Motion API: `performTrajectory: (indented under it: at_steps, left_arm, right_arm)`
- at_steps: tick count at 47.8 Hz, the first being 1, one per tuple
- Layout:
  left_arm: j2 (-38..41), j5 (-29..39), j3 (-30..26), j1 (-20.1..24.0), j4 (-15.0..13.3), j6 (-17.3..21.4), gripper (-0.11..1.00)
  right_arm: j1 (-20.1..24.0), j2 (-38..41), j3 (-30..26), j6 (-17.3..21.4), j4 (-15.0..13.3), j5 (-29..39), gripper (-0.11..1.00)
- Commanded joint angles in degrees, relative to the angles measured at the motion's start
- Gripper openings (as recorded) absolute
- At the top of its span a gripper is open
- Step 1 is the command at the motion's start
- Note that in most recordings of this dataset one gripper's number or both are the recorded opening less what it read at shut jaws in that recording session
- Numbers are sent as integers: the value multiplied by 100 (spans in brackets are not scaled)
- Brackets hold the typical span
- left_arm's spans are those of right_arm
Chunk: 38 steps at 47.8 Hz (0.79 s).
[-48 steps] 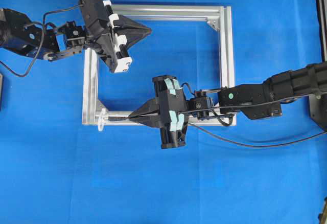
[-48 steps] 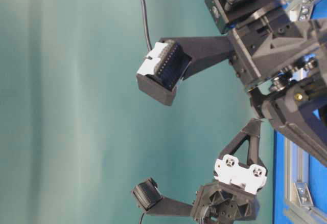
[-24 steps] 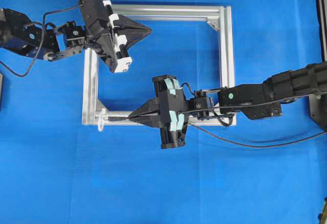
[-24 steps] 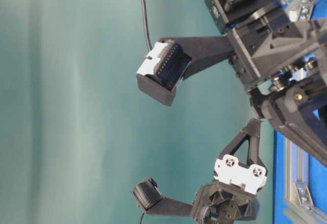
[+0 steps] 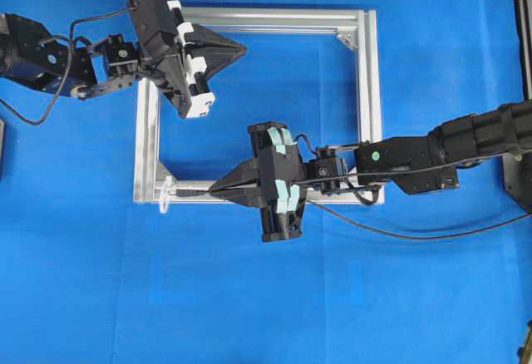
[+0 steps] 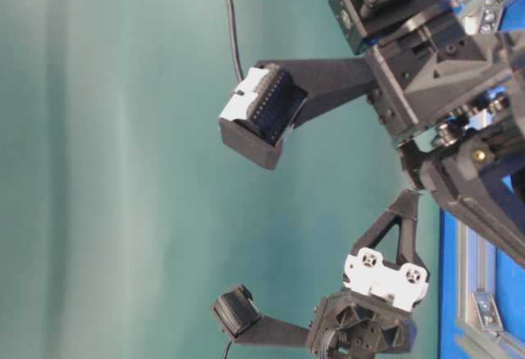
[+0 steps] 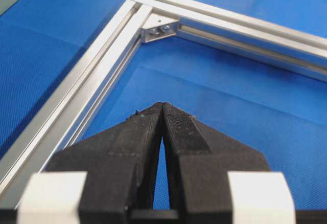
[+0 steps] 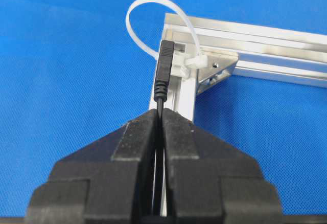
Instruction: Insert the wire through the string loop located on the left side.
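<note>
My right gripper (image 5: 213, 188) (image 8: 159, 112) is shut on the wire (image 8: 161, 101) just behind its black plug (image 8: 164, 65) (image 5: 191, 190). The plug points at the string loop (image 8: 195, 60), a whitish tie loop on the silver frame's near-left corner (image 5: 164, 194). Its tip sits at the loop's base; whether it has entered I cannot tell. The wire (image 5: 399, 234) trails back under the right arm. My left gripper (image 5: 243, 48) (image 7: 162, 104) hovers over the frame's far-left part, shut with nothing between its fingers.
The square aluminium frame (image 5: 366, 90) (image 7: 92, 81) lies on the blue cloth, with corner brackets (image 7: 159, 27) inside. The right arm (image 5: 465, 144) crosses the frame's right rail. A dark object (image 5: 514, 90) stands at the right edge.
</note>
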Motion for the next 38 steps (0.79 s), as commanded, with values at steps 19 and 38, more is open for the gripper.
performTrajectory:
  at_steps: [19,38]
  left_arm:
    - [-167,-35,-62,-9,18,-9,0]
    - [-167,-35,-70,-9,9,-9,0]
  right_arm:
    - [-18,-88,-88,0,9,-62,0]
    - [-26,141,-413,0,9,-62,0]
